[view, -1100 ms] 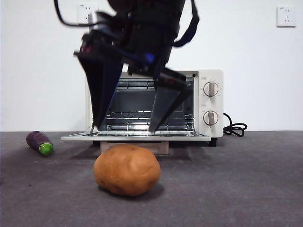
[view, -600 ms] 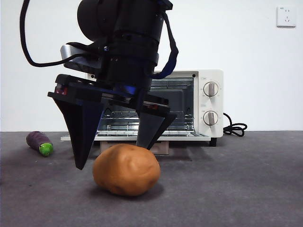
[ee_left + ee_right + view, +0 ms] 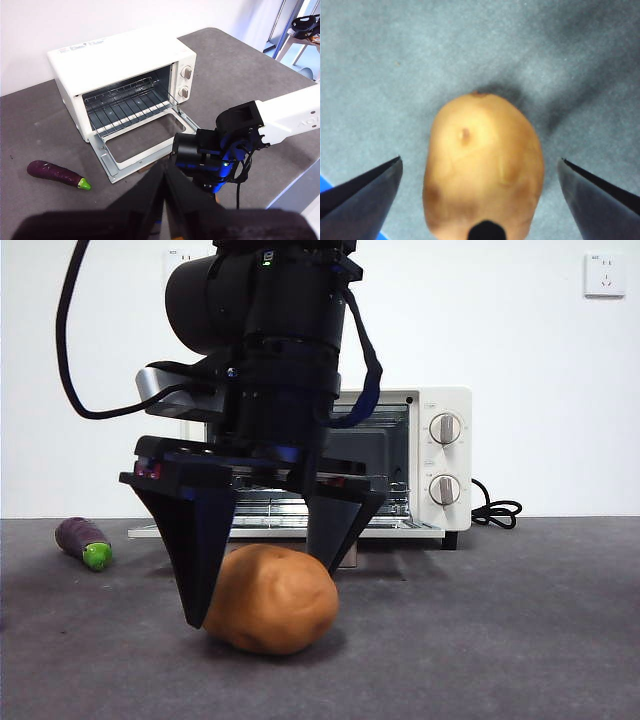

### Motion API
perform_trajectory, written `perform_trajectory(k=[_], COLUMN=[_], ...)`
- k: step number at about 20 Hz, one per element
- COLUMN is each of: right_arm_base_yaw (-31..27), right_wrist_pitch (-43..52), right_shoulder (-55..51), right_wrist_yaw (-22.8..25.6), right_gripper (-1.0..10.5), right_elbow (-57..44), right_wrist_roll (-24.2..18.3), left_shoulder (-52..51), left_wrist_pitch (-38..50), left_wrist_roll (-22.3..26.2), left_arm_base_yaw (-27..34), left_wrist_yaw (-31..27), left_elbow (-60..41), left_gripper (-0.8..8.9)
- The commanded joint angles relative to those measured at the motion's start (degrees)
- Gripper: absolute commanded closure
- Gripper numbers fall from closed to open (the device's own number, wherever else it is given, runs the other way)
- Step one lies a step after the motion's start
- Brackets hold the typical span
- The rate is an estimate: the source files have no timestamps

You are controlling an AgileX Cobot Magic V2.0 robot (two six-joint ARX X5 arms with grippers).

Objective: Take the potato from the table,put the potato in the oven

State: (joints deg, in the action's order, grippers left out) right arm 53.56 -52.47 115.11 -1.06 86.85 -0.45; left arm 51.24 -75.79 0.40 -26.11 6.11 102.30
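Item: smooth, lumpy orange-brown potato (image 3: pixel 270 599), lying on dark grey matte worktop (image 3: pixel 520 640), near side of open oven (image 3: pixel 440 455). Judged firm, fairly heavy, rounded; best gripped across middle. Right gripper (image 3: pixel 262 575) jaws spread wide, straddling it.

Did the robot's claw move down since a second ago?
Yes. The right end effector has come down: its tips were level with the oven door and now straddle the potato.

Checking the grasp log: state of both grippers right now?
Left gripper: shut, holding nothing, high above the table.
Right gripper: open, jaws either side of the potato, not yet gripping it.
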Motion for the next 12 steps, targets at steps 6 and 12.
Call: perform_trajectory(k=[6, 12], right_arm_base_yaw=[0.11, 0.07], right_wrist_pitch=[-3.21, -19.91], right_shoulder=[0.96, 0.74], right_wrist_yaw=[-0.39, -0.39], right_gripper=[9.2, 9.1], right_elbow=[0.11, 12.72], right_wrist_roll=[1.53, 3.41], left_shoulder=[-0.22, -0.42], left_wrist_pitch=[0.31, 0.28], left_wrist_roll=[-0.22, -0.24], left_arm_base_yaw=[-0.17, -0.17], left_wrist_yaw=[-0.17, -0.13], left_elbow=[-0.26, -0.26], left_gripper=[8.19, 8.19])
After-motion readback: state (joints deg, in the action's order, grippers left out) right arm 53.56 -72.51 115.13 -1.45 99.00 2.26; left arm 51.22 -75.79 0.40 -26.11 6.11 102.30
